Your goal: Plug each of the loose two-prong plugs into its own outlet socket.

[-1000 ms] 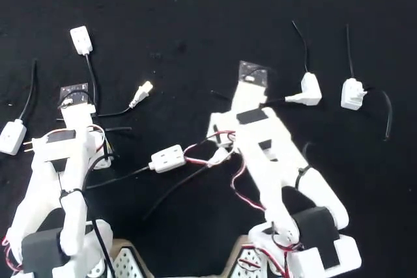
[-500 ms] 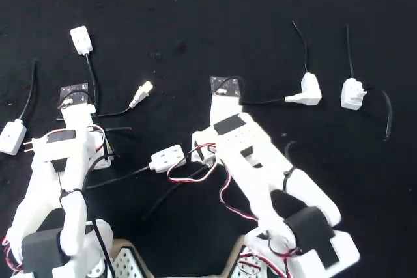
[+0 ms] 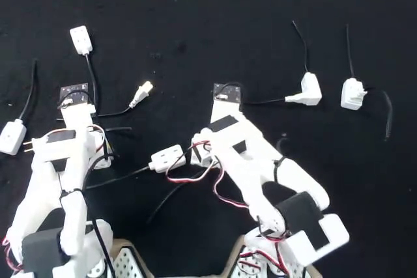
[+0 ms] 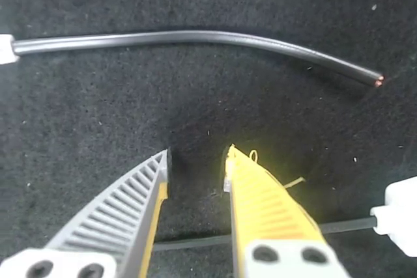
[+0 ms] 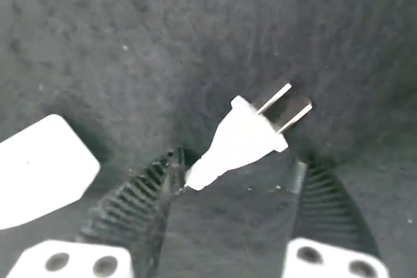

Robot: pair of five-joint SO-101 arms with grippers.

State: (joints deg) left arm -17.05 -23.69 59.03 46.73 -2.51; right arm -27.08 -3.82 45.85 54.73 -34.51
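A white two-prong plug lies on the black cloth between the wide-apart fingers of my right gripper, prongs pointing away; the fingers are not touching it. In the high view that right gripper sits mid-table and covers this plug. My left gripper stands open over bare cloth, nothing between its fingers; in the high view the left gripper is at the left. Another white plug lies between the arms. A white multi-socket block lies nearer the arm bases.
A white socket lies at the back left, a white plug piece at the left edge. An angled plug and a white adapter lie at the right. A cut black cable runs past the left gripper.
The right arm has swung left and pulled back a little, bringing its gripper a little nearer the arm bases. The left arm has kept still.
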